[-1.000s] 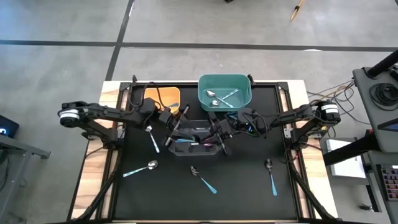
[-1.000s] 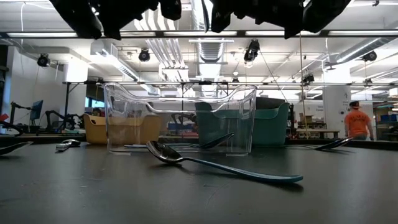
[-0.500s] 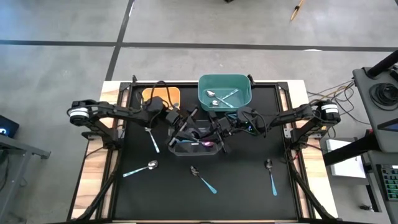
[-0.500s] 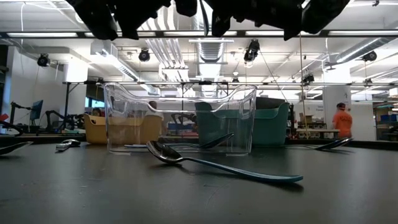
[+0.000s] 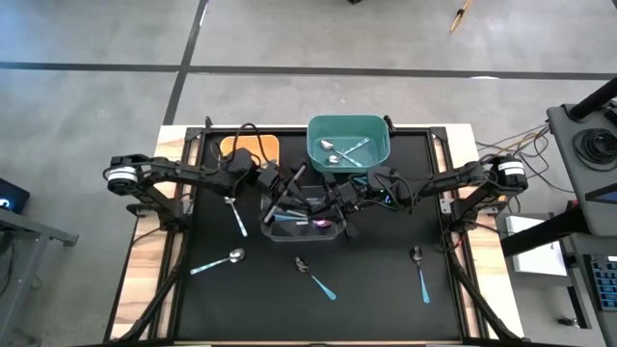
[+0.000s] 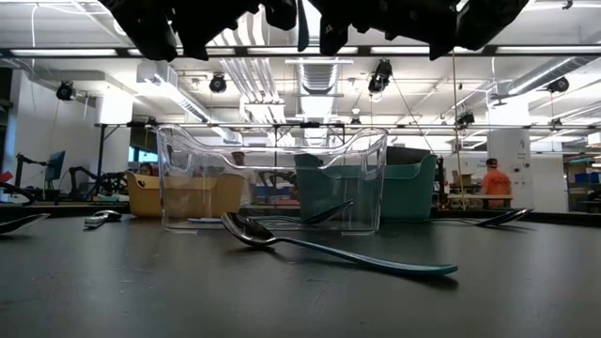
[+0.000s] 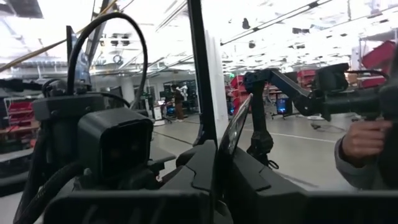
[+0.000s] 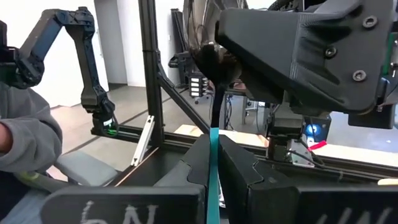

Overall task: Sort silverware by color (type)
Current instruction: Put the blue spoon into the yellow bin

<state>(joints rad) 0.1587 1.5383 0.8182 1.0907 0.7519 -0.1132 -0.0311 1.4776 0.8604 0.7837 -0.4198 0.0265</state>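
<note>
both arms meet over the clear bin at the middle of the counter. the right gripper is clamped on the teal handle of a dark-bowled spoon, which stands upright between its fingers with the bowl pointing away from the wrist. the left gripper hovers above the same bin with a dark spoon pinched between its closed fingers, the bowl, seen edge-on, running up past them in the left wrist view. inside the clear bin lies a purple-pink spoon. the teal bin at the far edge holds several silver spoons. the orange bin sits left of it, partly hidden by the left arm. four more spoons lie loose on the counter: one left of the clear bin, one near the left front, one in front of the clear bin, and one to the right. in the low view a person in an orange top stands far back in the room.
</note>
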